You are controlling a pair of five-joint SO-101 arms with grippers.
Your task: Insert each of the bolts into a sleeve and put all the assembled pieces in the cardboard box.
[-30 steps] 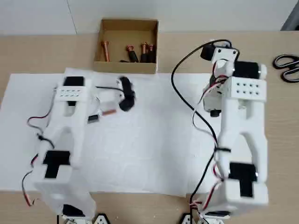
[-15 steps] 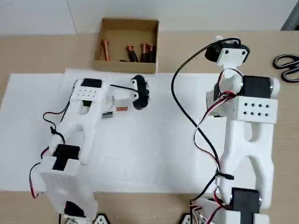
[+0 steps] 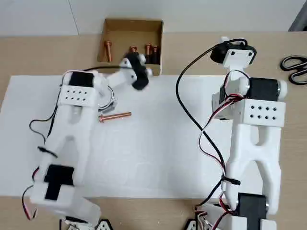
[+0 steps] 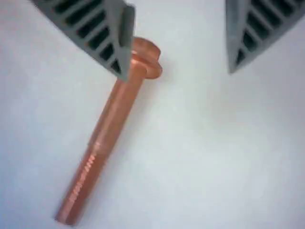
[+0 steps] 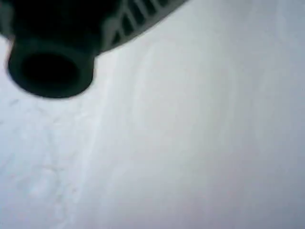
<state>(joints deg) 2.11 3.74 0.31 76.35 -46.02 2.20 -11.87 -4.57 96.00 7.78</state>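
Wooden table (image 3: 192,52) with a big white sheet (image 3: 158,158) over most of it, pale wall (image 3: 201,14) behind. Cardboard box (image 3: 132,68) sits at the far edge of the sheet, just off it on the wood, with assembled pieces (image 3: 149,51) inside: copper bolts in black sleeves, lying side by side. Scissors (image 3: 295,67) lie on bare wood at the far right edge, well apart from everything. One loose bolt (image 3: 115,116) lies flat on the sheet beside the left arm, near the box but outside it. The high view gives that layout; both grippers' fingers are mostly hidden under the arms there. The left wrist view fills that in: left gripper (image 4: 178,67) hangs over the bolt (image 4: 107,143), grey fingers (image 4: 102,33) spread wide, one tip right at the bolt head, nothing pinched. The right wrist view shows the right gripper (image 5: 100,33) over bare sheet, pinching a black sleeve (image 5: 50,71), open end toward the camera, held up off the sheet; just one ribbed finger (image 5: 138,16) is visible beside it.
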